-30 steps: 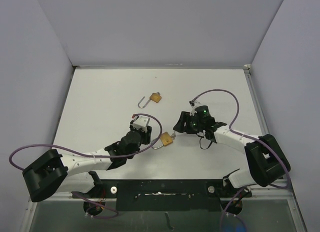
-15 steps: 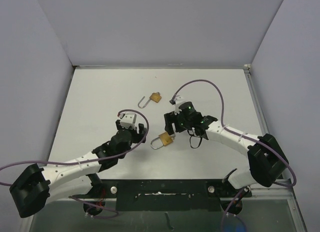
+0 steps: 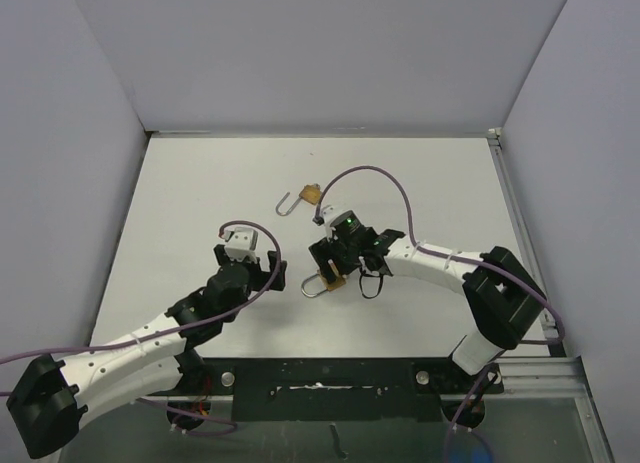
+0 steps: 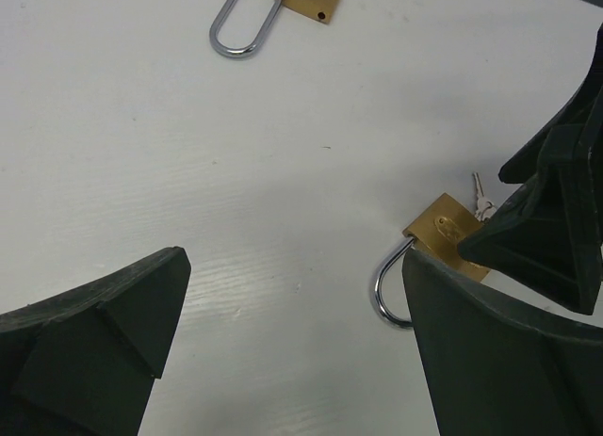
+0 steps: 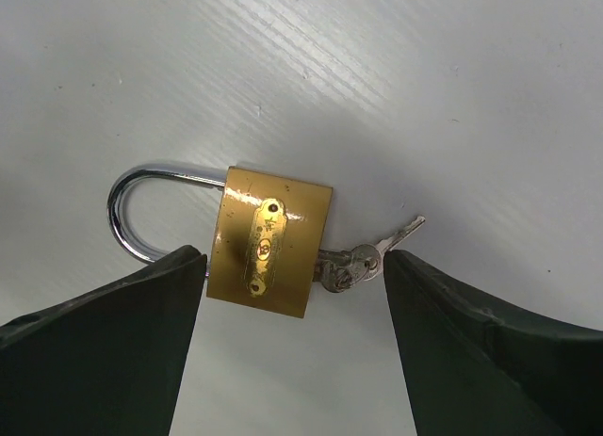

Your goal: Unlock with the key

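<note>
The brass padlock [image 5: 268,240] is lying flat on the white counter [image 3: 200,183], toward the middle and slightly to the right arm's side. Its steel shackle [image 5: 141,196] is pointing left in the right wrist view, and the key [image 5: 363,257] is sitting in the keyway at the opposite end of the body, its silver bow sticking out to the right. One leg of the shackle is entering the body; the other is hidden behind a finger, so it cannot be told whether the lock is latched.

The right gripper [image 5: 294,262] is hanging directly over this padlock with its jaws spread wide, one finger on the shackle side and the other out past the key. It is gripping nothing; the lock and key are resting on the counter between the two fingers.

The left gripper [image 4: 294,266] is also standing released, its jaws far apart and holding nothing. It is sitting just left of the padlock in the overhead view, and its wrist camera is showing the shackle's curve close beside its right finger [image 4: 509,361].

A second brass padlock [image 3: 310,195] is lying farther back on the counter, well apart from both grippers, its shackle reaching out to the left.
</note>
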Controlling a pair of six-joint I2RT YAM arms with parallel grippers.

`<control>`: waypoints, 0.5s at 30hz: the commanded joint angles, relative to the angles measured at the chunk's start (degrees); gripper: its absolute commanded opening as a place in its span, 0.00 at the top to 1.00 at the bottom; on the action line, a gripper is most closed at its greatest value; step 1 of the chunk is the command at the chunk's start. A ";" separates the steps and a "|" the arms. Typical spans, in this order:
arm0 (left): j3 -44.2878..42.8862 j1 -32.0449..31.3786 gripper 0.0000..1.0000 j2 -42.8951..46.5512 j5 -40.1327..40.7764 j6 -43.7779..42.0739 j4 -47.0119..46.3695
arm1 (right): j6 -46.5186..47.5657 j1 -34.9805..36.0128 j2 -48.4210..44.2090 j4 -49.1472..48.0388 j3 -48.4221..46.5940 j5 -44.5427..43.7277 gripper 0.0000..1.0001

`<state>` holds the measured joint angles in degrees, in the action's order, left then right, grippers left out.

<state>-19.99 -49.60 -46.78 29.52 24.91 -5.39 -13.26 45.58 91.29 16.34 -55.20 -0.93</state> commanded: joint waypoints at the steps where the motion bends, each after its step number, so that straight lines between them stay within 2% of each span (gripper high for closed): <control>1: -0.36 0.54 0.02 1.43 -0.19 0.40 0.11 | 1.78 0.86 1.44 -0.07 -3.03 -1.02 0.22; 15: -0.23 1.41 0.02 0.44 0.18 0.49 0.10 | 2.38 2.16 6.46 1.42 -5.62 -0.06 0.22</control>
<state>-19.94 -48.73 -46.35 29.54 25.08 -4.45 -11.77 47.00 97.45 17.74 -58.46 -0.97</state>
